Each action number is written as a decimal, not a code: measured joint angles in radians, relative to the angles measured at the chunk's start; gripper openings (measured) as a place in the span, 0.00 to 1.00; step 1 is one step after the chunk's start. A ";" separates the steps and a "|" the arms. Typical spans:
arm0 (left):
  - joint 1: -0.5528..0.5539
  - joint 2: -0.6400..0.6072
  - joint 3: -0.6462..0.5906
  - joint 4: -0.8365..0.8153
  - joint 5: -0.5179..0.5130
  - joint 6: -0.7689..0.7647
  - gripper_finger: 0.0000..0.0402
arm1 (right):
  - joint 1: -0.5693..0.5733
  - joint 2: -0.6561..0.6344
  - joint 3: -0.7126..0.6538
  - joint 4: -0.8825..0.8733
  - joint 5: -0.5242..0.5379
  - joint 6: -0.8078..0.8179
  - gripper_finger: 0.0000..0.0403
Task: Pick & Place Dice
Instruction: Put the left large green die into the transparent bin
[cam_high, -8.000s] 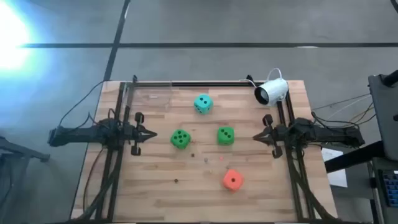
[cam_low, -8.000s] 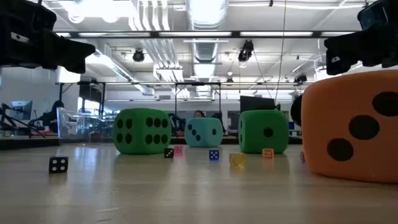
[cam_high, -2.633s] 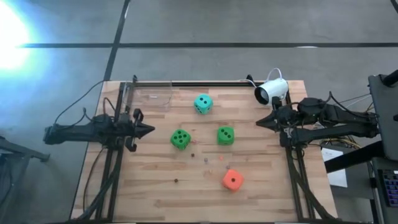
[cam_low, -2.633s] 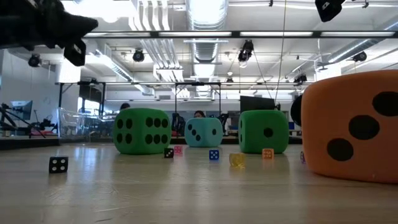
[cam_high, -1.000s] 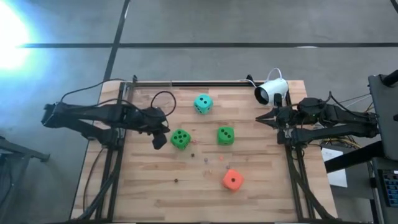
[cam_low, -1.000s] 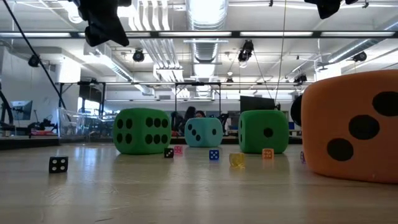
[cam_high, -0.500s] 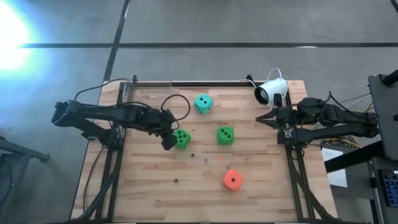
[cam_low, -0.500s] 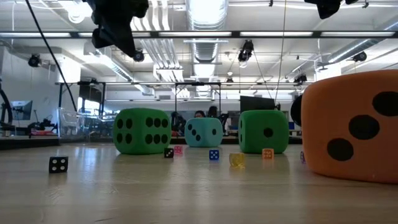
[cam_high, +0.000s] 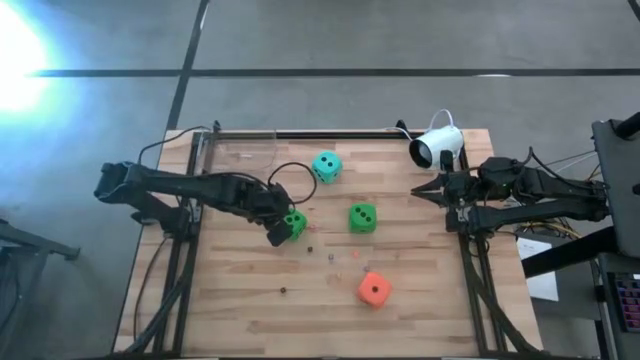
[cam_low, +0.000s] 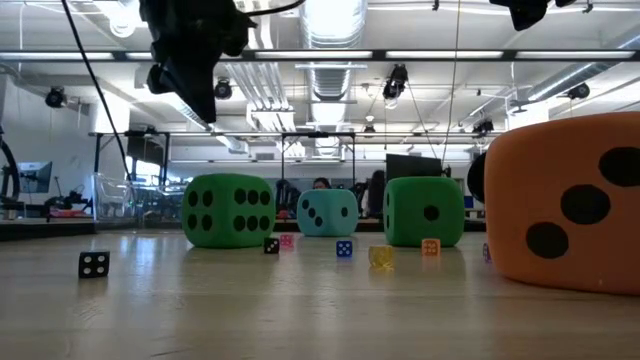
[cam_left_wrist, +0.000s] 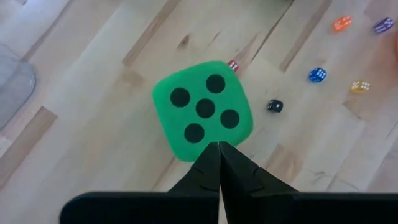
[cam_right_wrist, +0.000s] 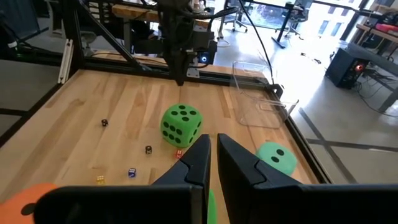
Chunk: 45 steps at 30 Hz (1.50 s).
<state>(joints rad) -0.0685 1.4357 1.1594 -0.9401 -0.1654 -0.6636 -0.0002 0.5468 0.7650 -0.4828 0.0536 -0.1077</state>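
Four dice rest on the wooden table: a green die with five pips up, a second green die, a teal die and an orange-red die. My left gripper is shut and points steeply down over the near-left edge of the five-pip die. In the low view it hangs well above that die. My right gripper waits at the table's right edge. Its fingers are a narrow slit apart, with nothing between them.
A clear plastic container stands at the far left of the table. Several tiny coloured dice lie scattered near the middle. A white camera sits at the far right.
My left gripper has moved toward the table's right edge and down, toward the five-pip green die. It has tipped more steeply downward and has stayed shut. No die has moved.
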 joint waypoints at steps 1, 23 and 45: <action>0.000 0.001 0.001 0.000 0.000 0.000 0.00 | 0.000 0.000 0.000 0.000 0.000 0.000 0.07; 0.002 0.028 0.000 0.000 0.000 -0.117 0.02 | 0.000 0.000 0.000 0.000 0.000 0.001 0.07; 0.013 0.057 0.001 -0.026 0.000 -0.156 0.73 | 0.000 -0.001 0.000 -0.001 0.001 0.000 0.07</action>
<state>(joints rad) -0.0552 1.4924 1.1601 -0.9661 -0.1654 -0.8200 -0.0002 0.5461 0.7650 -0.4835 0.0547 -0.1078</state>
